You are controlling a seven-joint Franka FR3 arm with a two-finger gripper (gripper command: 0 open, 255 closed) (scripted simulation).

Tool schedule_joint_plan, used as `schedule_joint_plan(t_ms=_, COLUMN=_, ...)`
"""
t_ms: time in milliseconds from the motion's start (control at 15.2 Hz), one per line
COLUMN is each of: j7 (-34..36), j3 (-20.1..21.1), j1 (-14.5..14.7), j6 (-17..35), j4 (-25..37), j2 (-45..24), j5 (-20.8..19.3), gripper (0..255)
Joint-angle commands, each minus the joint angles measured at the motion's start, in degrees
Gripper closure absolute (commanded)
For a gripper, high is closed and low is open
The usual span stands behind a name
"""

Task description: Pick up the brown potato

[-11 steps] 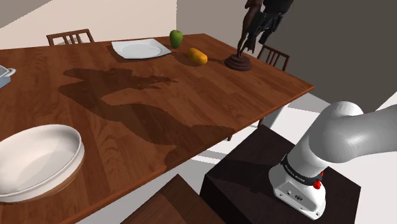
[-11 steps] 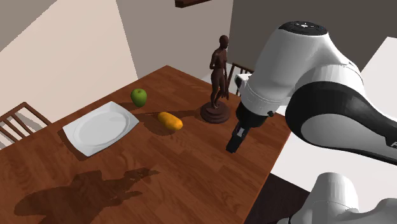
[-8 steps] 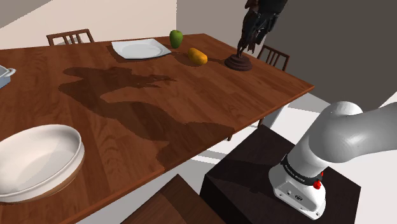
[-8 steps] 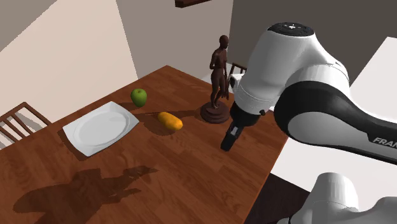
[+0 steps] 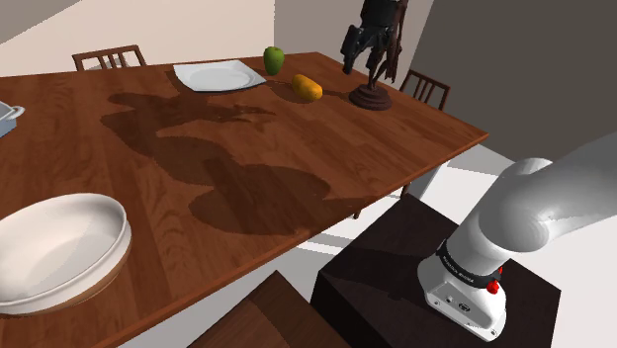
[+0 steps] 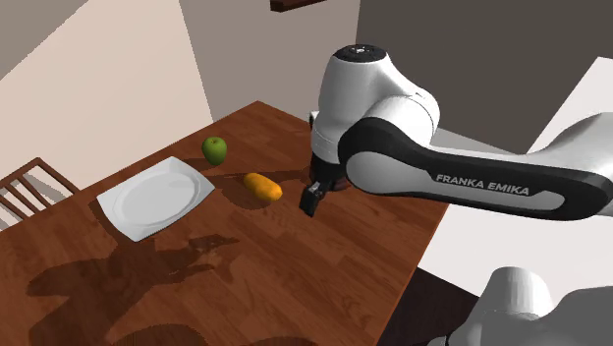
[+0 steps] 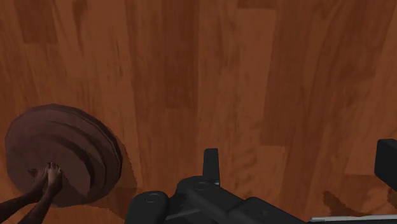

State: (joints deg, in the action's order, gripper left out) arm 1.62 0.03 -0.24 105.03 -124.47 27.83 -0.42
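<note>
The potato (image 5: 308,88), an orange-yellow oblong, lies on the wood-plank tabletop (image 5: 247,168) near its far corner, between a white square plate (image 5: 220,75) and a dark carved statuette (image 5: 373,97). A green apple (image 5: 273,59) sits nearer the edge. The wrist view shows the statuette's stepped round base and bare feet, which the arm hides in the second exterior view. The black gripper (image 6: 310,201) hangs near the potato, fingers spread wide, empty.

"Furniture?"

"Brown plank table (image 5: 297,148) across the shoulder view's middle. One dark wooden chair (image 5: 109,57) at upper left, a second chair (image 5: 427,89) behind the table's far right edge."

"Walls, floor?"

"Beige wall (image 5: 178,25) upper left, grey wall (image 5: 534,69) upper right. Pale floor (image 5: 465,183) right of the table."
</note>
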Motion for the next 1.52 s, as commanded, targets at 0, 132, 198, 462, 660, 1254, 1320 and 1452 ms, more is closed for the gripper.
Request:
schedule_joint_plan(t_ms=0, j7=0.26, j3=-0.1, j1=-0.3, j6=1.06, j4=3.7, j2=-5.32, j5=-0.3, gripper=0)
schedule_joint_plan(t_ms=132, j7=0.47, j3=-0.25, j1=-0.58, j6=1.97, j4=6.89, j2=-9.96, j5=-0.59, gripper=0)
schedule_joint_plan(t_ms=198, j7=0.57, j3=-0.34, j1=-0.7, j6=2.33, j4=8.59, j2=-12.29, j5=-0.73, gripper=0)
schedule_joint_plan(t_ms=462, j7=0.97, j3=-0.72, j1=-1.17, j6=3.03, j4=16.18, j2=-21.67, j5=-1.22, gripper=0)
schedule_joint_plan(t_ms=660, j7=1.22, j3=-1.04, j1=-1.51, j6=2.8, j4=22.76, j2=-28.84, j5=-1.5, gripper=0)
schedule_joint_plan(t_ms=1254, j7=1.61, j3=-2.1, j1=-2.66, j6=-2.69, j4=49.48, j2=-52.49, j5=-1.73, gripper=0)
schedule_joint_plan(t_ms=1320, j7=1.62, j3=-2.21, j1=-2.83, j6=-3.94, j4=53.57, j2=-55.59, j5=-1.7, gripper=0)
schedule_joint_plan(t_ms=1452, j7=1.65, j3=-2.24, j1=-2.89, j6=-3.54, j4=53.97, j2=-56.47, j5=-1.7, gripper=0)
